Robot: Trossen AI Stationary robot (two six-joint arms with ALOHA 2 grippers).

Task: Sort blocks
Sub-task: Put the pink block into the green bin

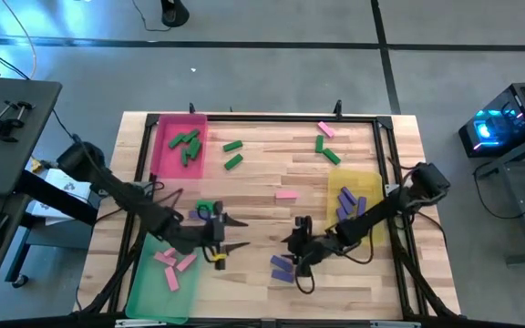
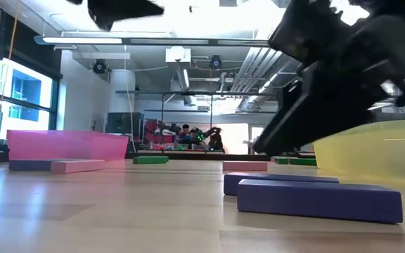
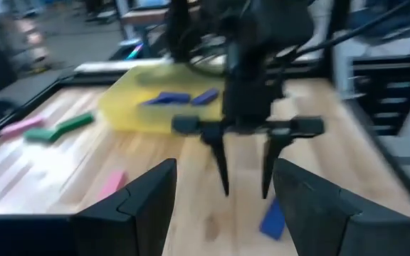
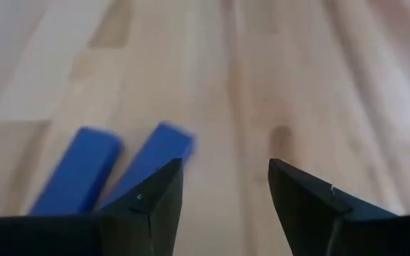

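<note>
High view, L to R: left gripper (image 1: 219,239) open, empty, just by the green tray (image 1: 158,290) – right gripper (image 1: 296,246) also open, empty, nearer to the two purple blocks (image 1: 283,268) lying side by side just below-left of it.

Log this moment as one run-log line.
left end effector: open, empty, beside green tray | right end effector: open, empty, above table beside two purple blocks | pink block: loose mid-table
</note>
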